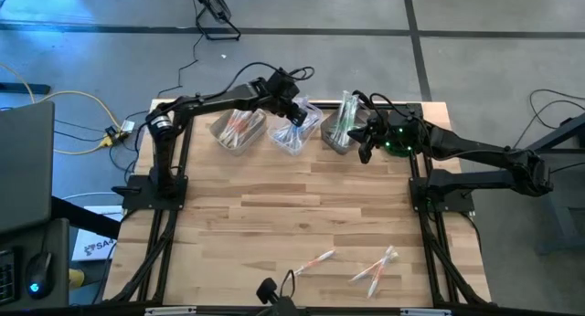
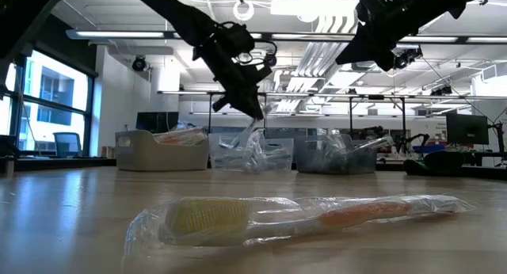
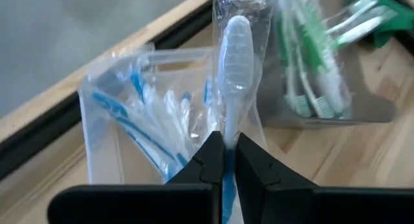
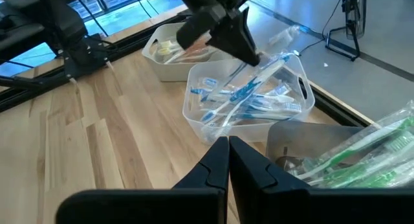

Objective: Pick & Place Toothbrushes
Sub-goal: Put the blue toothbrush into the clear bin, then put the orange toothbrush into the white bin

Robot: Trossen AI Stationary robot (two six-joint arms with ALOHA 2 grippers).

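Three bins stand along the table's far edge. The left bin [image 1: 239, 131] holds orange toothbrushes, the clear middle bin [image 1: 297, 138] blue ones and the right bin [image 1: 341, 131] green ones. My left gripper [image 1: 297, 116] hangs over the middle bin, shut on a wrapped blue-and-white toothbrush [image 3: 234, 49]. My right gripper [image 1: 366, 150] waits shut and holding nothing beside the right bin. More wrapped toothbrushes [image 1: 315, 259] [image 1: 375, 266] lie flat near the table's front edge. My left gripper pinches the wrapped toothbrush between its two fingers at the handle [image 3: 228, 130], wrapper and all. The brush runs on along the fingers, its head [image 3: 236, 39] pointing away from them. The fingers slant down from the table's left side. The toothbrush is held above the middle bin's blue toothbrushes [image 4: 246, 98].
The black frame rails [image 1: 174, 184] run along the table's left and right sides. An orange-handled wrapped toothbrush [image 2: 301, 218] lies close before the low camera. Bare wood [image 1: 302, 206] stretches between the bins and the front toothbrushes.
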